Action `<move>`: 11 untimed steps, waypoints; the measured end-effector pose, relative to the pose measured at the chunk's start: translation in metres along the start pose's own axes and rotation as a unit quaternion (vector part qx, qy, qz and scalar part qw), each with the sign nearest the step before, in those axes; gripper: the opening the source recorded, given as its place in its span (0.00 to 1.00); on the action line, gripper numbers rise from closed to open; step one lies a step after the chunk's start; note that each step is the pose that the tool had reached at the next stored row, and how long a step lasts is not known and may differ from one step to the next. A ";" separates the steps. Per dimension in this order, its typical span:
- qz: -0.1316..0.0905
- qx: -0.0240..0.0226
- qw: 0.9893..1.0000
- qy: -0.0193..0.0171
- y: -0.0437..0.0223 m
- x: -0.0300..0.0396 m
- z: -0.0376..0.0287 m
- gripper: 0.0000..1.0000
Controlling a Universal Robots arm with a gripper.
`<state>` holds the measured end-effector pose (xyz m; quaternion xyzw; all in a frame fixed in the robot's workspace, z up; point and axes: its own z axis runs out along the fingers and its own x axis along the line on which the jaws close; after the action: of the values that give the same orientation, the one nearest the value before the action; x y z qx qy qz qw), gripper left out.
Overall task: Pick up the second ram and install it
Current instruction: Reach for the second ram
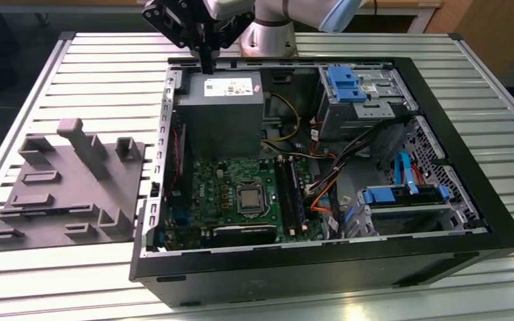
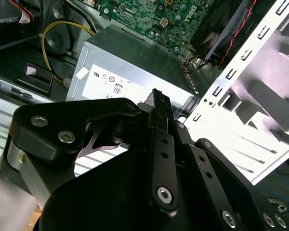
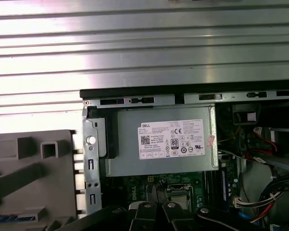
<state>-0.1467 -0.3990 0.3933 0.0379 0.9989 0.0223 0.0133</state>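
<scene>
My gripper hangs at the back of the open computer case, just above the grey power supply. In the second wrist view its black fingers are pressed together with nothing between them. On the exterior view's left, a thin dark strip that looks like the second ram stands on edge in a slot of the grey holder tray, far from the gripper. A dark strip with blue lies on that tray in the first wrist view. The long dark memory slots run beside the processor socket.
The black case lies open on a slatted metal table. Blue drive brackets and orange and yellow cables crowd the exterior view's right of the case. Tall grey blocks rise from the tray. The robot's base stands behind the case.
</scene>
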 end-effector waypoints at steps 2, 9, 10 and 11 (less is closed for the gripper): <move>0.000 0.000 1.000 0.000 0.0000 0.0009 0.0000 0.11; 0.000 -0.001 1.000 0.000 -0.0003 0.0039 -0.0001 0.11; 0.000 -0.001 1.000 0.000 -0.0003 0.0043 -0.0001 0.11; 0.000 -0.001 1.000 0.000 -0.0004 0.0048 -0.0001 0.11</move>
<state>-0.1515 -0.3990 0.3933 0.0379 0.9989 0.0232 0.0133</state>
